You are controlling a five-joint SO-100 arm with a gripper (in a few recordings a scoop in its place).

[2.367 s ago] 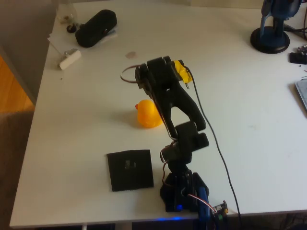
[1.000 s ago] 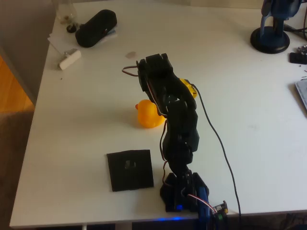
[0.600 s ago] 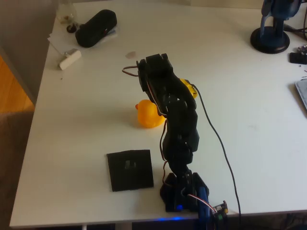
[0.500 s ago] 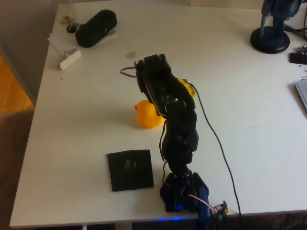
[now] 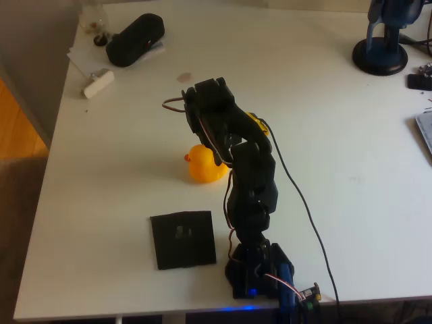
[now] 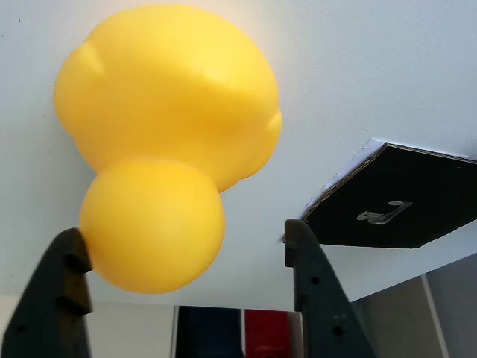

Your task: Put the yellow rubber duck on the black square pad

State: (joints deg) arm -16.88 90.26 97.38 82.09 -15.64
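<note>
The yellow rubber duck point(image 5: 202, 164) stands on the white table, just left of my black arm in the overhead view. The wrist view looks down on the duck point(image 6: 168, 142); its head lies between my fingers, close against the left finger point(image 6: 65, 283) and with a gap to the right finger point(image 6: 309, 276). My gripper point(image 6: 182, 231) is open around the head. The black square pad point(image 5: 183, 239) lies flat nearer the table's front edge, below and left of the duck, about a duck's width away. The same pad point(image 6: 399, 198) shows at the right of the wrist view.
A black oblong case point(image 5: 135, 39) and a small white object point(image 5: 98, 82) lie at the table's far left corner. A blue stand base point(image 5: 381, 55) sits at the far right. My arm's cable point(image 5: 304, 202) runs down the table on the right. The table's left edge point(image 5: 50, 169) is near.
My wrist has swung a little to the left and come down over the duck. The duck has shifted slightly left with it. The pad has not moved.
</note>
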